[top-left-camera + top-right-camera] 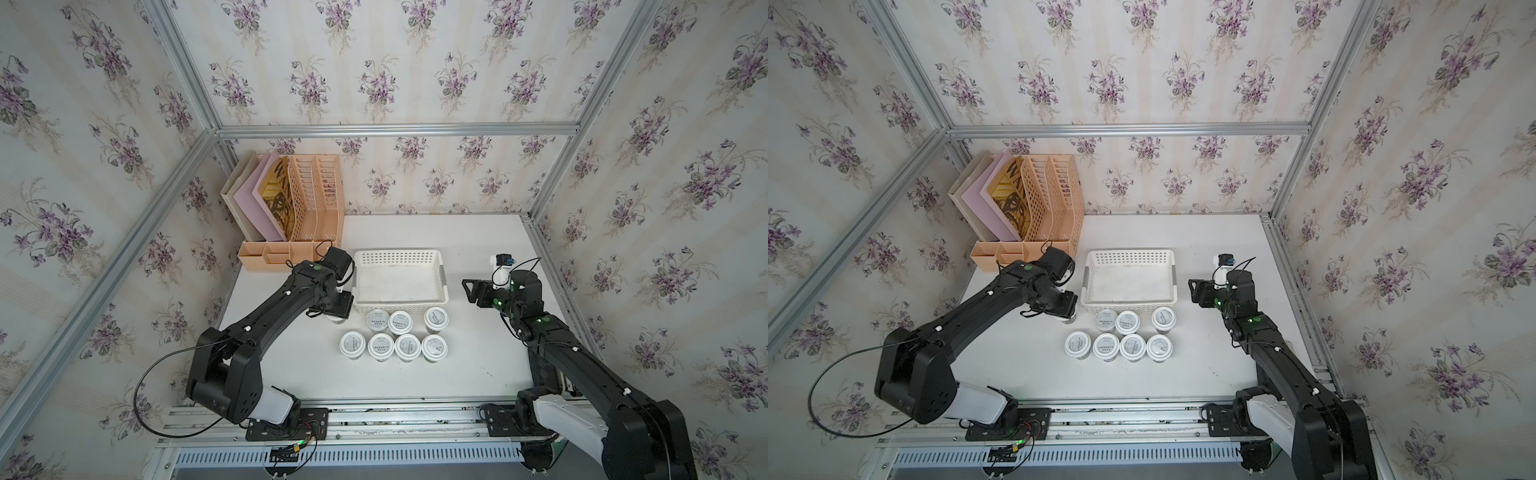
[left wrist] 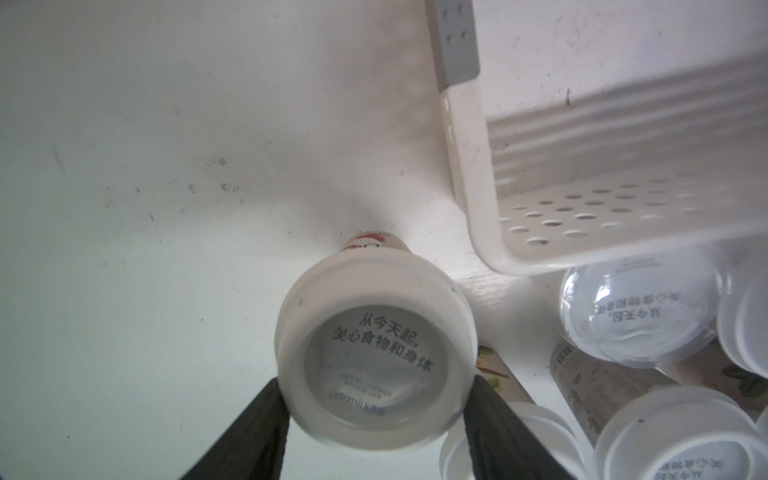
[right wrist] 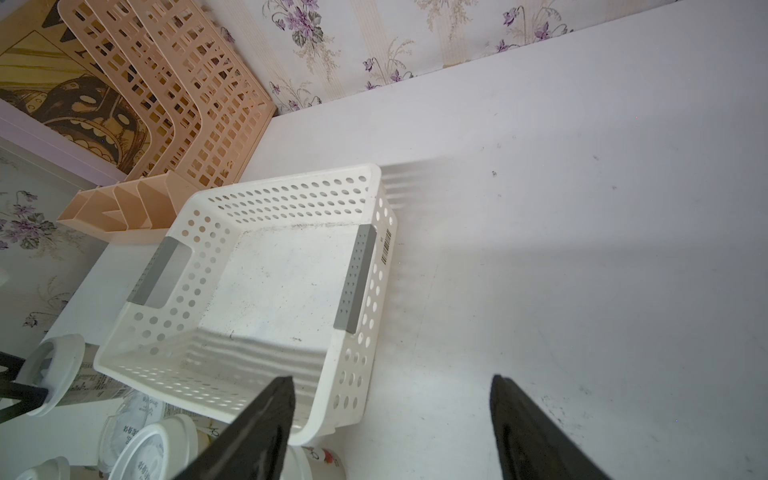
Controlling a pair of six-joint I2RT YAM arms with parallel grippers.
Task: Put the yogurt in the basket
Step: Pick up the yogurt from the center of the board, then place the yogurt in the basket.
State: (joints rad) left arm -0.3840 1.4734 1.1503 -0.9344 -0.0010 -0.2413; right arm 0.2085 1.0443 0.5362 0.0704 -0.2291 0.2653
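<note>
Your left gripper point(image 2: 376, 384) is closed around one yogurt cup point(image 2: 370, 316). In the left wrist view its two black fingers point(image 2: 257, 428) press the white lid rim from opposite sides. In both top views that cup sits under the gripper, just off the front left corner of the basket point(image 1: 399, 252), and the wrist hides most of it. You cannot tell from these pictures whether its base rests on the worktop point(image 1: 478, 365) or hangs just above it.

The basket stands around the middle of the worktop. Its long sides run parallel to the back edge, and its grey strips are at its left and right ends. The seven other cups point(image 1: 400, 322) stand in two rows just in front of the basket's front wall. Three are beside the wall and four are nearer the front edge, with their lids close together.

Your right gripper point(image 3: 392, 415) hovers over bare worktop to the right of the basket, its jaws wide apart and holding nothing. The peach file organizer point(image 1: 309, 199) occupies the back left corner.
</note>
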